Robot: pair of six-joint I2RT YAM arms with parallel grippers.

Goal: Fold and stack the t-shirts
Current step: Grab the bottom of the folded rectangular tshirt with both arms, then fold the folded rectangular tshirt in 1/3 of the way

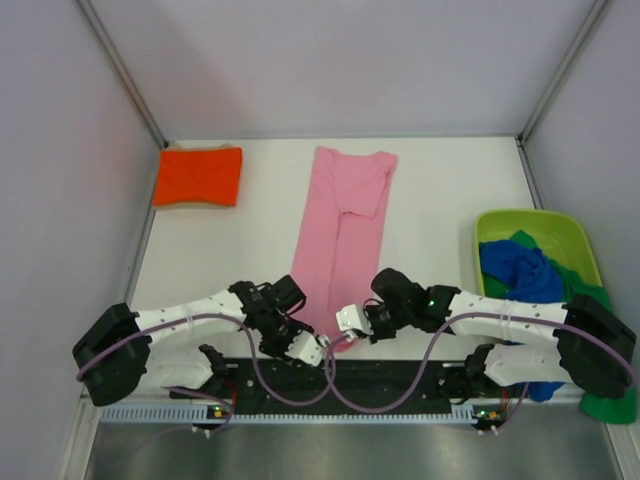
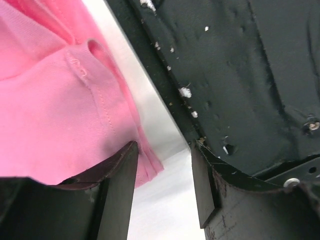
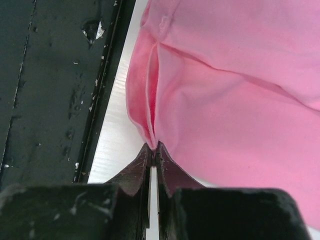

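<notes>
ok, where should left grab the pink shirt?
I'd take the shirt's near hem at its left corner, coming in low from the near side. It lies as a long strip; the right gripper pinches the hem's right side, and the open left gripper sits just beside that corner.

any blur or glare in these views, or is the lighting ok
Top external: soft even light, no glare, the pink t-shirt crisp with faint shadows. Left wrist: the shirt's stitching is sharp; the left gripper is dark and underlit. Right wrist: cloth sharp, the right gripper blurred and nearly black at the bottom edge.
</notes>
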